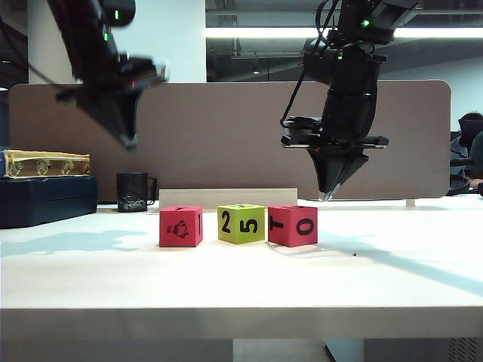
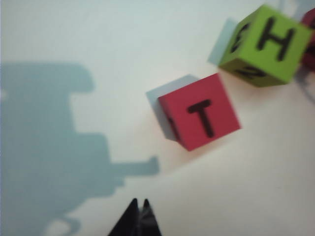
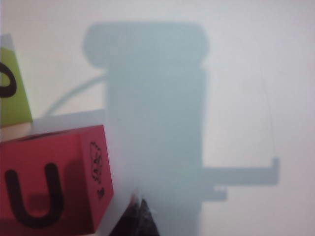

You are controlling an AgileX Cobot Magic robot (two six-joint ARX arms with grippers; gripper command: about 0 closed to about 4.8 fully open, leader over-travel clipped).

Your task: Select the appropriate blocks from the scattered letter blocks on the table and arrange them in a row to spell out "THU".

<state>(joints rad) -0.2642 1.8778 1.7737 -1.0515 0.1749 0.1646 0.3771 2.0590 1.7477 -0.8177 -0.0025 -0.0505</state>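
Your left gripper (image 1: 130,141) and right gripper (image 1: 326,195) are both pinched closed, empty, above the table (image 1: 241,286); three blocks sit in a row: red (image 1: 180,226), green (image 1: 241,223), red (image 1: 293,225)

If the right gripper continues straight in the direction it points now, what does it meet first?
Probably bare table. The right gripper, shut, points down just behind and beside the red block with U; it looks clear of it, though depth is uncertain.
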